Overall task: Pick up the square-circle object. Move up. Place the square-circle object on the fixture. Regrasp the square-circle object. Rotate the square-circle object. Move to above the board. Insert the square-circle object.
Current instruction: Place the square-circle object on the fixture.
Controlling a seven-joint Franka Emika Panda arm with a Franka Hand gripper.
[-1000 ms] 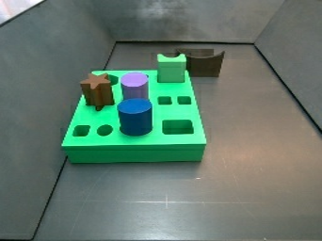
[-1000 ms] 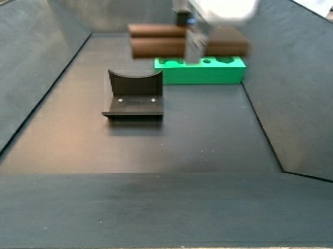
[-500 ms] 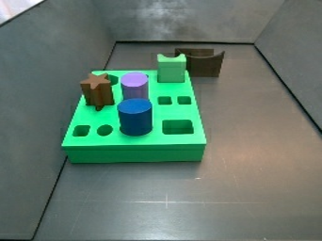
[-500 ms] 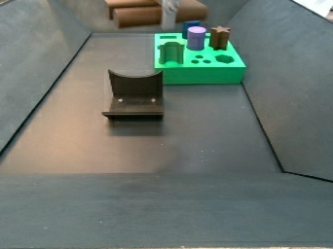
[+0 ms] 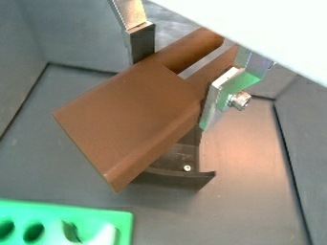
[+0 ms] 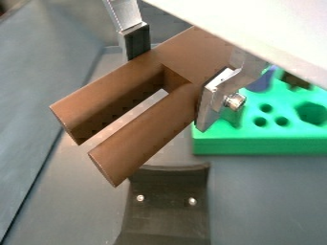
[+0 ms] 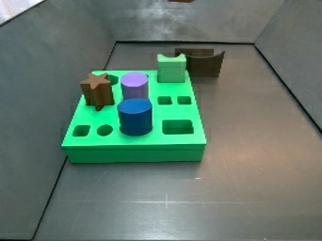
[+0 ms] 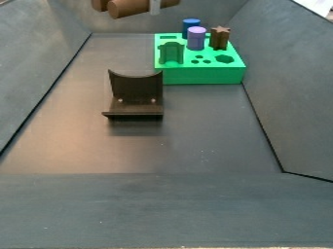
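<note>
My gripper (image 5: 179, 67) is shut on the square-circle object (image 5: 128, 134), a long brown bar with a slot splitting one end into two prongs. The silver fingers (image 6: 220, 96) press on its two sides in both wrist views. The bar hangs high in the air, and in a side view only its end (image 8: 124, 8) shows at the top edge. Below it the fixture (image 6: 166, 201) stands on the dark floor (image 8: 132, 94). The bright green board (image 7: 132, 132) lies beyond the fixture (image 8: 200, 68) and shows in both wrist views (image 6: 269, 129).
On the board stand a purple cylinder (image 7: 135, 87), a blue cylinder (image 7: 135, 117) and a brown star peg (image 7: 96, 88). A pale green peg (image 7: 171, 66) sits at its back edge, next to the fixture (image 7: 201, 61). Sloping grey walls enclose the floor.
The gripper has risen with the bar. A second ago the bar was out of sight in a side view; now only its end shows at the top.
</note>
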